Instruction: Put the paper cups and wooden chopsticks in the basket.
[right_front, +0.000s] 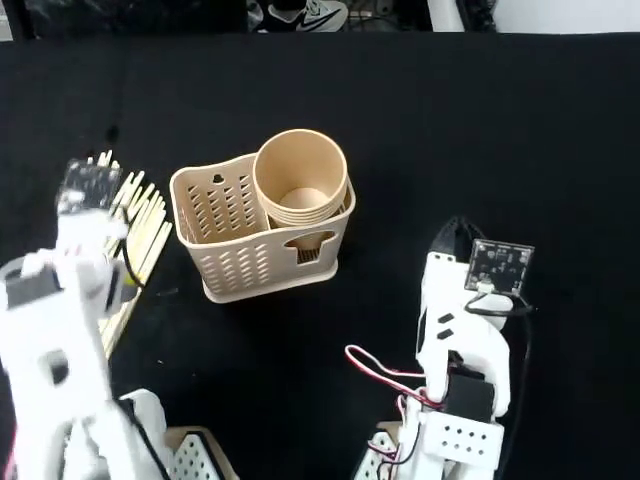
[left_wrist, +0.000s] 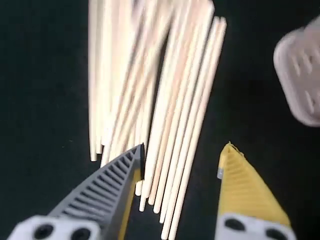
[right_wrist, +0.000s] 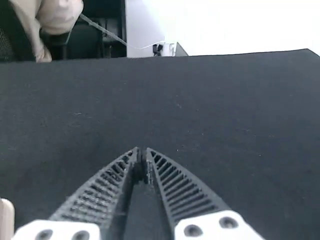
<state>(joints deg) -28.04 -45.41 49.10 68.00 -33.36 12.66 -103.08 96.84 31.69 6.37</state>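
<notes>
A beige slotted basket (right_front: 232, 250) stands mid-table with a stack of paper cups (right_front: 300, 180) upright in its right half. Wooden chopsticks (right_front: 145, 232) lie in a loose bundle on the black cloth left of the basket. The left arm (right_front: 60, 310) hangs over them. In its wrist view my left gripper (left_wrist: 184, 147) is open just above the chopsticks (left_wrist: 150, 90), with several stick ends between the grey finger (left_wrist: 117, 182) and the yellow finger (left_wrist: 242, 185). My right gripper (right_wrist: 141, 152) is shut on nothing, low over bare cloth right of the basket (right_front: 458, 232).
A corner of the basket (left_wrist: 300, 75) shows beside the chopsticks in the left wrist view. The right arm's base and cables (right_front: 440, 420) sit at the front edge. Black cloth (right_front: 480, 130) stretches behind and right of the basket.
</notes>
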